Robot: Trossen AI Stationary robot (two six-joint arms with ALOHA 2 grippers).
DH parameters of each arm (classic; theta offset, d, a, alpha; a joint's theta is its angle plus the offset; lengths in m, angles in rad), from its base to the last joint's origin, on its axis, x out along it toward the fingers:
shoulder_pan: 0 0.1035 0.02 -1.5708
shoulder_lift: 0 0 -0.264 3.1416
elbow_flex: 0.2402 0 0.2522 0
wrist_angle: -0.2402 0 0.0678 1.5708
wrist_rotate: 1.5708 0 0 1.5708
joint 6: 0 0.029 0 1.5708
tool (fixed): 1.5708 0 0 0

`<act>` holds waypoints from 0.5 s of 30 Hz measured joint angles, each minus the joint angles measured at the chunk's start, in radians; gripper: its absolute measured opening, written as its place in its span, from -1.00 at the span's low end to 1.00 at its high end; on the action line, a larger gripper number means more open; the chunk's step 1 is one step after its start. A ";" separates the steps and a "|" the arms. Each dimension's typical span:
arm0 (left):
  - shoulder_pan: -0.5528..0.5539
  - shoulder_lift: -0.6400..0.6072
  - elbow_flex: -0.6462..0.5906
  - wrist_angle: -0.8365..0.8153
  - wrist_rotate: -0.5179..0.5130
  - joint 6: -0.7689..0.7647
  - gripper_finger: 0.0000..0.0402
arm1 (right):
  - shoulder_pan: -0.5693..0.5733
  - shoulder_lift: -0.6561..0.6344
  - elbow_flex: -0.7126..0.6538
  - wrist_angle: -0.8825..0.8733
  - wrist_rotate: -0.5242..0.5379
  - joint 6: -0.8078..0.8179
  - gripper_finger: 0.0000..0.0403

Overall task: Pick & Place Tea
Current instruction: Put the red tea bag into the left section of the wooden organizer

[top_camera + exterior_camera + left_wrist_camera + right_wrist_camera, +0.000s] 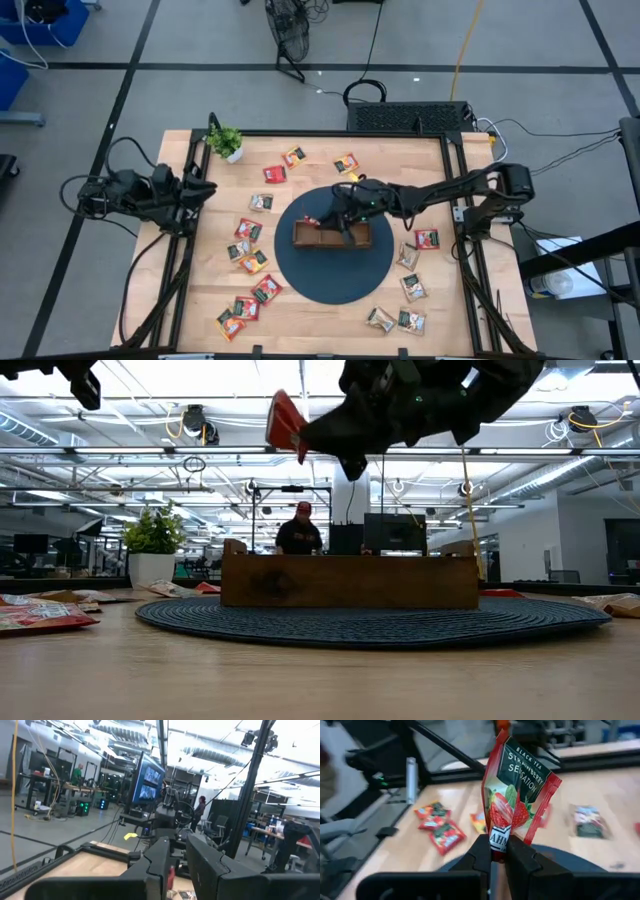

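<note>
the right end effector is clamped on a red tea sachet, above the wooden tray.

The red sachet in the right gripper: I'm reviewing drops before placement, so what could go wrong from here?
The right gripper pinches the red sachet only by its bottom edge, so it might slip or swing out. It hangs high above the wooden tray; released from there, it could flutter onto the blue mat. The tray's compartments are narrow, so it may catch a divider.
</note>
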 joint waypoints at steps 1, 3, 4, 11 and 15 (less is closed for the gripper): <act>0.000 0.000 0.000 0.005 -0.011 0.006 -0.65 | 0.006 0.006 0.000 0.027 -0.003 -0.001 -0.89; 0.000 0.000 0.000 0.007 -0.067 0.040 -0.65 | 0.017 0.011 0.000 0.064 -0.003 -0.003 -0.89; 0.000 0.000 0.000 -0.001 -0.103 0.053 -0.65 | 0.023 0.011 0.000 0.067 -0.003 -0.011 -0.89; 0.000 0.111 -0.081 0.152 -0.206 0.054 -0.65 | 0.070 0.011 0.000 0.086 -0.003 -0.109 -0.87; 0.007 0.322 -0.155 0.453 -0.147 0.037 -0.65 | 0.081 0.011 0.000 0.086 -0.002 -0.131 -0.89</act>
